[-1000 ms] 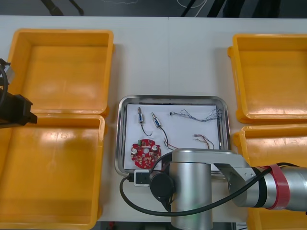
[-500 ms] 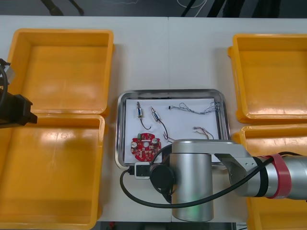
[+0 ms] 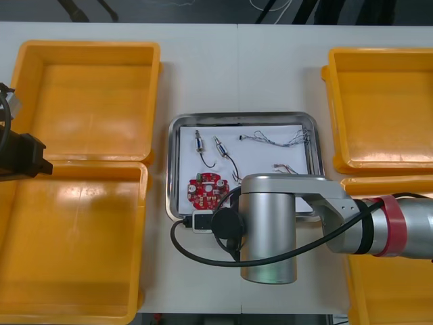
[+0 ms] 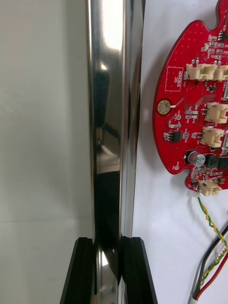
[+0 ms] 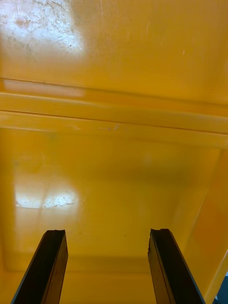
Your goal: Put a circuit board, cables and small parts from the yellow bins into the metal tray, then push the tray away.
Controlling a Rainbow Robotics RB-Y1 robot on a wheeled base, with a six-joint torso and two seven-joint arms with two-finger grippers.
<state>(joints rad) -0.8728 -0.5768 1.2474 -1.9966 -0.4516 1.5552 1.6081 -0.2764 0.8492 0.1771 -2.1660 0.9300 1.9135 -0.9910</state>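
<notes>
The light table (image 3: 203, 68) is carrying four yellow bins (image 3: 88, 101), two at each side, and the tray (image 3: 173, 169) is sitting between them with a white lining. The board (image 3: 206, 190) is lying in the tray's near-left part. The cables (image 3: 277, 141) and small parts (image 3: 198, 142) are spread over the far half. From what you are seeing, the loading looks done and the push is the step in hand.

Your right gripper (image 4: 108, 247) is straddling the tray's rim (image 4: 114, 118), one finger on the bare table side and one on the lined side, pinched in to the width of the rim and holding it. In the front view the right arm (image 3: 270, 230) is covering the tray's near edge, so it is most likely the near rim you are gripping. In the right wrist view the board (image 4: 199, 95) is lying just beside the rim, inside the tray, apart from the fingers.

This is the relation you are working with: the whole tray is lying beyond the gripper, away from the robot. The gripped rim is running across the push line, with open table past the far rim. Drive squarely across that rim, or the tray may turn toward a bin.

Your left gripper (image 5: 108, 232) is hanging wide open and empty over the left bins, well apart from the tray.
</notes>
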